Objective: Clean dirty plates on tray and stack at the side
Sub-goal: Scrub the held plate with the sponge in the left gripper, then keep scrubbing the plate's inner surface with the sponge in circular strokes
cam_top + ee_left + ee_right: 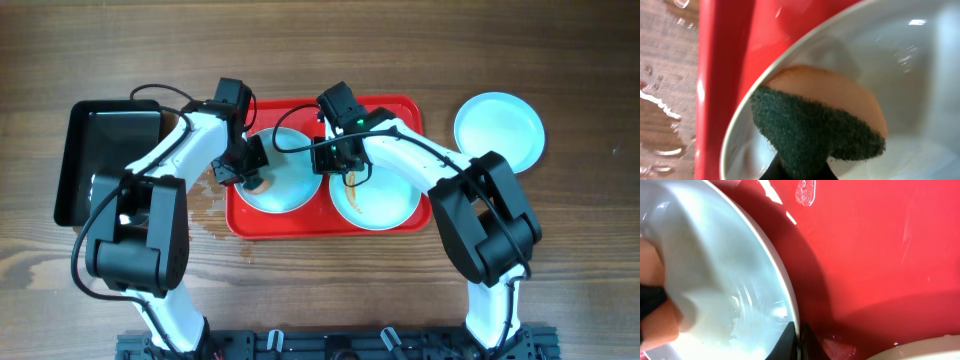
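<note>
The red tray (300, 229) holds two plates. My left gripper (252, 176) is shut on a sponge (815, 135), orange with a dark green scouring face, and presses it onto the left plate (292, 178) near that plate's left rim. My right gripper (331, 160) is shut on the same plate's right rim (790, 300), one finger inside the rim and one outside. The right plate (385, 205) carries orange-brown streaks (352, 185). A third plate (500, 128) lies on the table to the right of the tray.
A glossy black tray (100, 150) sits to the left of the red one. Water drops (660, 100) wet the wooden table by the red tray's left rim (720, 75). Both arms cross over the tray's back half.
</note>
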Robot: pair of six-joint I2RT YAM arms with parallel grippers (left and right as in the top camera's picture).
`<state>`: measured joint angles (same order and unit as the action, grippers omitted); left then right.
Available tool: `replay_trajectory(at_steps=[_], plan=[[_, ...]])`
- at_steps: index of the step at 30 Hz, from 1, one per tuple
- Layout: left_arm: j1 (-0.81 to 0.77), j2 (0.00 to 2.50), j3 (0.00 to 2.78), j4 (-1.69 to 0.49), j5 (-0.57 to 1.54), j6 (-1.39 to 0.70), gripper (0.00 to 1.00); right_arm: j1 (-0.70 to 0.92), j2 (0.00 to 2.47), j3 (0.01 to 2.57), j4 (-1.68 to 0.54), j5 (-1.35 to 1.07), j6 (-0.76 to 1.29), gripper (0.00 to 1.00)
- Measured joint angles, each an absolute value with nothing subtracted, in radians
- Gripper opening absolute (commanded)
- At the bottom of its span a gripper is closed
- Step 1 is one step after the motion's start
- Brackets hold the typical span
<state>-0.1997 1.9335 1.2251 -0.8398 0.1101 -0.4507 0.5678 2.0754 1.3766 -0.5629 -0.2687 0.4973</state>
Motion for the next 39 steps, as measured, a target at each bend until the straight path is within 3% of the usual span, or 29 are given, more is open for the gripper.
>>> replay_trajectory(at_steps=[9,26,39], plan=[[-0.200,1.928,1.218,-0.937,0.156,-0.451,0.04,0.568,2.075,1.377,-0.562,-0.269,0.497,0.04],[-0.262,1.872,1.186,-0.546,0.171,-0.451,0.04,0.568,2.075,1.377,-0.562,-0.269,0.497,0.04],[-0.340,1.934,1.195,-0.595,0.207,-0.466,0.04,0.567,2.075,1.377,-0.563,-0.269,0.497,0.04]])
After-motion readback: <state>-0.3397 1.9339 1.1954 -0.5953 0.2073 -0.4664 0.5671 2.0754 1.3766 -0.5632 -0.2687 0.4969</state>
